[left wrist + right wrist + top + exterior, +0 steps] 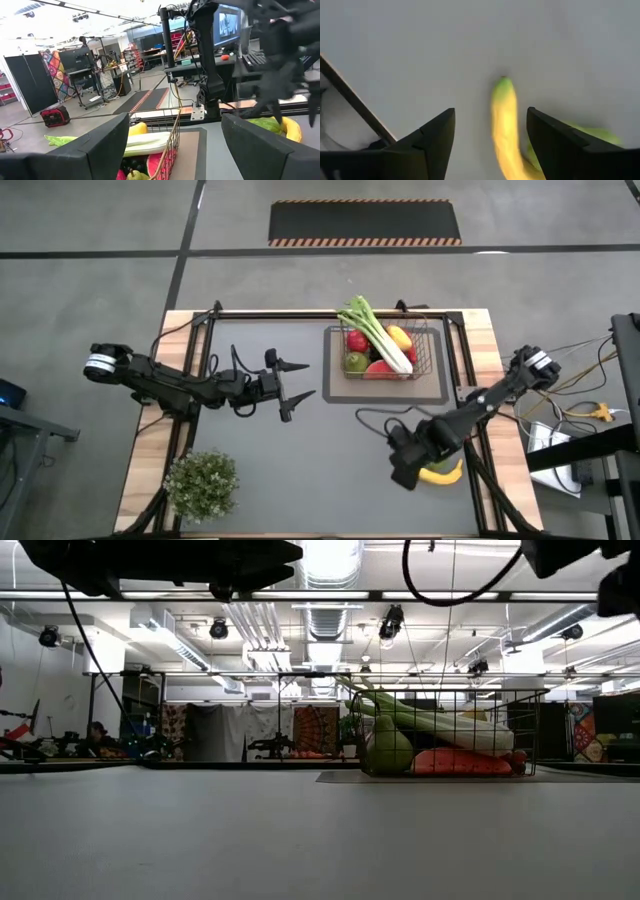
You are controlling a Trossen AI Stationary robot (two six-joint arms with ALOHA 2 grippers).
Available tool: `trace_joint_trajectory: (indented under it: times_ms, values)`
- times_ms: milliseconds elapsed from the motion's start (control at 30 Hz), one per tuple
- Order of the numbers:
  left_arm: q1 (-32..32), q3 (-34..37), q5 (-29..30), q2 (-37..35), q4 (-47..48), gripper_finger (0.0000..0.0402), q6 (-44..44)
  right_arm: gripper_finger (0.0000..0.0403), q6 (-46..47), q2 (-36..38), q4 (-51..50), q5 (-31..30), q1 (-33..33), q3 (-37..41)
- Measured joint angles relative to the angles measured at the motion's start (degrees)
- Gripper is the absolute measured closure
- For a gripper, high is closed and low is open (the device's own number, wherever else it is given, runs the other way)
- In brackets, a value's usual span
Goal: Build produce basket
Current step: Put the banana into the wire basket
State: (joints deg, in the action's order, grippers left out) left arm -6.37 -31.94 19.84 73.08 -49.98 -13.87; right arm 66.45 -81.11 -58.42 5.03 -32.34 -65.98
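The table [300, 480] carries a dark mat, and the basket [432, 352] at its far edge serves as the landmark for everything else. The left arm waits well to the left of the basket, over the middle of the mat, its gripper [297, 392] pointing toward the basket with fingers spread wide and nothing between them. It looks parked there to leave the basket's approach free.

A potted plant [203, 482] stands far from the basket, at the near left corner, out of the working area.

The basket is already well filled: a leek [378, 335] lies slantwise across the top, probably because it is too long to lie flat inside, with red, green and yellow pieces packed beneath it.

The right gripper [490, 135] hangs nearer the camera than the basket and a little to its right, over a banana [505, 122] lying loose on the mat. Its fingers stand apart, one on each side of the fruit, not yet closed on it. That straddling pose suits a pinch across the banana's narrow width. A green piece [594, 134] lies just beside the banana, partly hidden.
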Motion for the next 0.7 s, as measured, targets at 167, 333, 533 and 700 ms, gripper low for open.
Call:
trace_joint_trajectory:
  times_ms: [167, 333, 533, 700]
  values:
    - [0.0, 0.0, 0.0, 0.0, 0.0, 0.0103, 0.0, 0.0178, -1.7, -7.9, -2.9, 1.7, -2.2, -2.9]
    - [0.0, 0.0, 0.0, 0.0, 0.0, 0.0103, 0.0, 0.0179, -6.1, -16.4, -8.4, 2.6, -3.7, -6.3]
    - [0.0, 0.0, 0.0, 0.0, 0.0, 0.0103, -0.1, 0.0179, -10.1, -23.4, -10.5, 2.5, -3.9, -8.8]
    - [0.0, 0.0, 0.0, 0.0, 0.0, 0.0103, -0.1, 0.0179, -10.8, -25.8, -10.5, 2.5, -3.9, -9.4]
